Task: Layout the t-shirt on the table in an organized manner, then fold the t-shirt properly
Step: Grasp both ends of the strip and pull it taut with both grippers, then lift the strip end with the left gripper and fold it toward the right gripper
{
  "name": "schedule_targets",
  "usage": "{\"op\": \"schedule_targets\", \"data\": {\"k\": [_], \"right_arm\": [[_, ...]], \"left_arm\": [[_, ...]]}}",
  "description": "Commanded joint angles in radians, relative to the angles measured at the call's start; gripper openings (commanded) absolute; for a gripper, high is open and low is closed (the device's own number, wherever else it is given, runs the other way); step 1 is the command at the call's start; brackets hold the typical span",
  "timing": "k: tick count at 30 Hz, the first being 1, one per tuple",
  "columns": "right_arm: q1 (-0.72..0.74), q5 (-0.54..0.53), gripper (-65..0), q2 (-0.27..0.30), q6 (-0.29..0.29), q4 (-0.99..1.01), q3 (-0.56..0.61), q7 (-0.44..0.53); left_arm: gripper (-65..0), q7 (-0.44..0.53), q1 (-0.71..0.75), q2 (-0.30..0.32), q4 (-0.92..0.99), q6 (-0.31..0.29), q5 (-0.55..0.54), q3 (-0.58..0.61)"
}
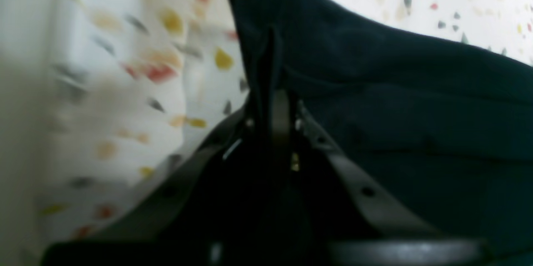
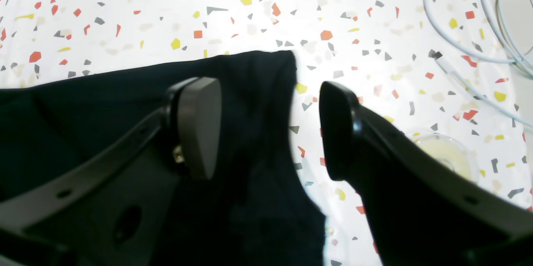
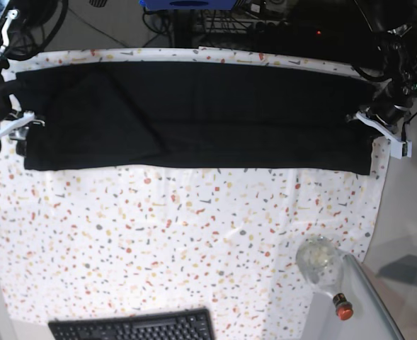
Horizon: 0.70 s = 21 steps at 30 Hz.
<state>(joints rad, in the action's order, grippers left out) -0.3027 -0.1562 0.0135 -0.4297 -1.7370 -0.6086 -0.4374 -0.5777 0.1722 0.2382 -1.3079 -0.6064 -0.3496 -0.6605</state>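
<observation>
T-shirt (image 3: 194,113) lay as a long band along the table's (image 3: 158,234) far edge; left gripper (image 1: 272,103) apparently pinched shut on its end fabric, right gripper (image 2: 266,128) gaped astride the opposite corner, the left alone likely starting to fold its end inward.

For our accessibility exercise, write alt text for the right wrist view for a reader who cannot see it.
The right gripper hangs open above one end of the black t-shirt, one finger over the cloth and the other over the speckled white table. Pale cables loop at the upper right.
</observation>
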Motion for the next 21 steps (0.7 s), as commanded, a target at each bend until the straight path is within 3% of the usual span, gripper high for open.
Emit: {"op": "schedule_targets", "data": {"k": [1,5,10,14,21], "right_arm": [[0.004,-0.012,-30.3,0.01,-0.002,-0.014,-0.003,0.025],[0.007,-0.012,-30.3,0.01,-0.002,-0.014,-0.003,-0.007],[0.01,-0.015,-30.3,0.01,-0.002,-0.014,-0.003,-0.031],[0.01,-0.015,-30.3,0.013,-0.002,-0.014,-0.003,-0.031],[0.01,-0.015,-30.3,0.013,-0.002,-0.014,-0.003,-0.031]], "left_arm": [[-65.0,0.014,0.033,-0.009,-0.075,0.03,-0.009,0.015],[-65.0,0.014,0.131,-0.079,-0.269,0.119,-0.009,0.103],[-65.0,0.012,0.201,-0.145,-0.417,0.237,-0.009,0.296],[-65.0,0.012,0.201,-0.164,-0.441,0.357,-0.009,0.509],[-65.0,0.017,0.137,-0.167,-0.417,0.497,-0.015,0.822]]}}
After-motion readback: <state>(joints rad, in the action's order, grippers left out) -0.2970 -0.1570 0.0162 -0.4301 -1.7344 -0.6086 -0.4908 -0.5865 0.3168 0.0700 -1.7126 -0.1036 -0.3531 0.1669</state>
